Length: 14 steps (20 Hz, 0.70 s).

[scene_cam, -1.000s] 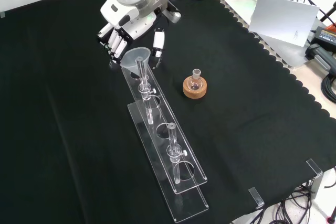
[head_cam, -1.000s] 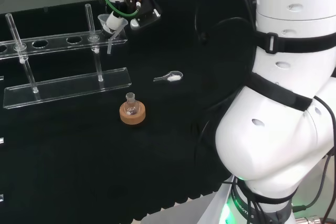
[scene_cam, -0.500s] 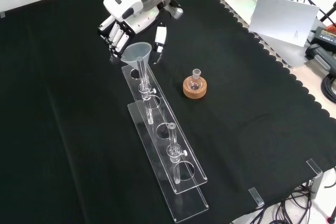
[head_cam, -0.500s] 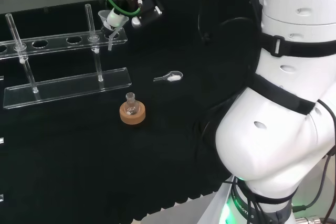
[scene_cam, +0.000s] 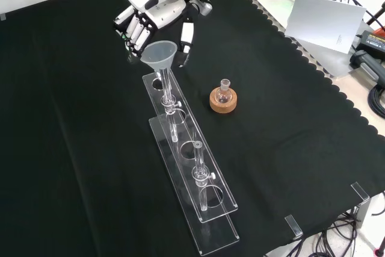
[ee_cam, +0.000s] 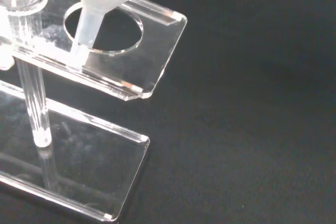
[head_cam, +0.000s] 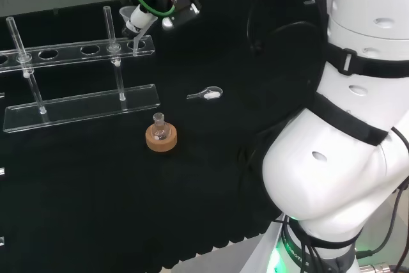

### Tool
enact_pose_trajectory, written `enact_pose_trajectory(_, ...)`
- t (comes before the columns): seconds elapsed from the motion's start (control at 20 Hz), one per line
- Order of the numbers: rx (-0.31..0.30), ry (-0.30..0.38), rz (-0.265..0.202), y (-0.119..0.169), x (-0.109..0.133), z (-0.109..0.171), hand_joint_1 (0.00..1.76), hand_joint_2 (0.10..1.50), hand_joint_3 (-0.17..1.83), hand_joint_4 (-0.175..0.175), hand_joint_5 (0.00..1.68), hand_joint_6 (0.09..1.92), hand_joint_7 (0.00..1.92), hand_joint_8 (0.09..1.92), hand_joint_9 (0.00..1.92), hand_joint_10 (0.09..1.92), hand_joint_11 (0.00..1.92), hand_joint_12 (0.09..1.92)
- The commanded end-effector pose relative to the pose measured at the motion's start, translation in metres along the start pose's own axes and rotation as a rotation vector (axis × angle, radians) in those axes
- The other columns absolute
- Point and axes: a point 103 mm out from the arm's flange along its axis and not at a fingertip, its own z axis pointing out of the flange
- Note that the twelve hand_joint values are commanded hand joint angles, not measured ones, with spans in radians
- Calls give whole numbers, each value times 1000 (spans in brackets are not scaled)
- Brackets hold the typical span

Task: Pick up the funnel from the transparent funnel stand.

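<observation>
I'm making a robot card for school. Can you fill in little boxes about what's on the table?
hand: curled round the funnel's cone
funnel: lifted, stem tip still down through the end hole, seen from the wrist
funnel stand: clear, two tiers, on black cloth
flask: small, on a cork ring
spoon: white, lying beyond the flask in the head view

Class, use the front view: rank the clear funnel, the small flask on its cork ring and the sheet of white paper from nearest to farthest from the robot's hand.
1. Clear funnel, right beside the hand, above the transparent stand.
2. Small flask on its cork ring, lower right of the hand.
3. Sheet of white paper, far right, off the cloth.
</observation>
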Motion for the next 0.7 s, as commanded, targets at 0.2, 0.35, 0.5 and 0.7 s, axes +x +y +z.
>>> enact_pose_trajectory(0.2, -28, -19, 10, -4, -9, -8, 642, 741, 241, 57, 723, 101, 813, 530, 720, 482, 88, 1520)
enact_pose_trajectory(0.35, -45, -21, 15, -7, -14, -15, 647, 739, 247, 57, 724, 105, 815, 531, 725, 478, 92, 1519)
enact_pose_trajectory(0.5, -55, -21, 19, -9, -17, -20, 649, 737, 252, 57, 723, 109, 816, 530, 731, 474, 95, 1517)
enact_pose_trajectory(0.7, -84, -23, 20, -14, -22, -33, 650, 733, 261, 55, 719, 114, 814, 529, 738, 467, 107, 1513)
